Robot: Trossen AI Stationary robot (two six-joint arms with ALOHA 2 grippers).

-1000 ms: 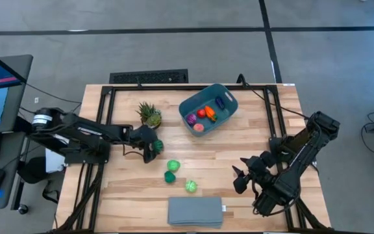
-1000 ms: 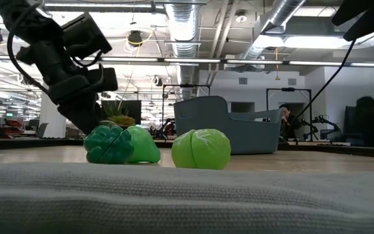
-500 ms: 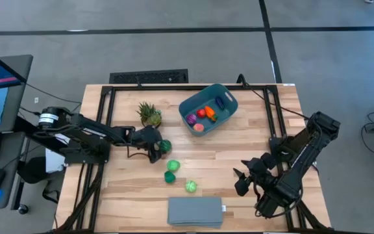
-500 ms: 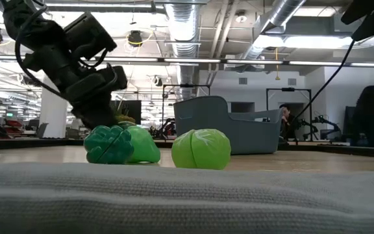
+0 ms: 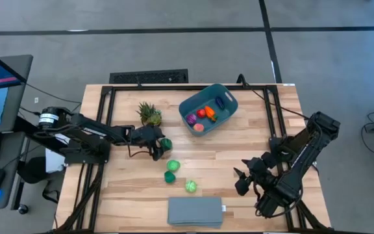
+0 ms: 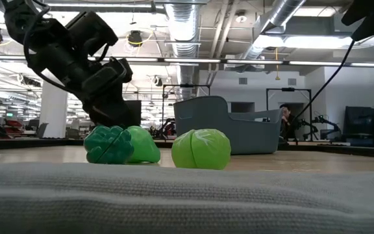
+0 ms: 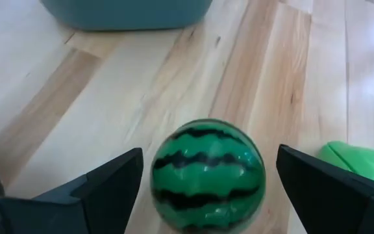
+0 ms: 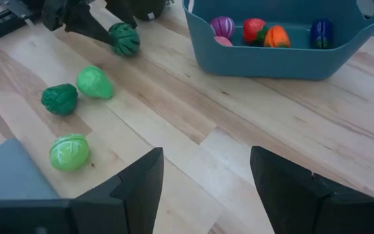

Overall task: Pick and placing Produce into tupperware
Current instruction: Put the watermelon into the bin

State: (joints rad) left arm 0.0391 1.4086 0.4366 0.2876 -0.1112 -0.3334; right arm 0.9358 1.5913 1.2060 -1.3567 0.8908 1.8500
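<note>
A: Step in hand?
B: Pick of the striped green watermelon (image 7: 208, 172), resting on the worktop (image 5: 239, 153). Left tool (image 5: 160, 147) spread wide around it, one finger each side, nothing gripped yet, as seen in the left wrist view.

A: Next move?
B: By judgement: close on the ball squarely, since a round toy may squirt out sideways; then lift and carry toward 2 o'clock to the tupperware (image 5: 232, 105).

A: Loose produce, left to right?
B: Watermelon near the worktop's middle-left, just at 5 o'clock of the potted plant (image 5: 149, 114). Dark green knobbly piece (image 5: 169, 176) and pale green pear-like piece (image 5: 173, 166) touching or nearly so, at 5 o'clock of the watermelon. Light green cabbage (image 5: 191, 186) at 5 o'clock of those, just above the grey slab (image 5: 195, 211).

A: Container and contents?
B: Teal bin at 12 o'clock of the worktop, well apart from the loose pieces. Inside: purple piece (image 8: 223, 26), pink piece (image 8: 223, 41) partly hidden by the wall, red piece (image 8: 253, 29), orange piece (image 8: 277, 36), dark blue piece (image 8: 321, 31).

A: Right arm?
B: Waiting at 4 o'clock of the worktop; right tool (image 5: 241, 176) released, fingers apart, empty.
</note>
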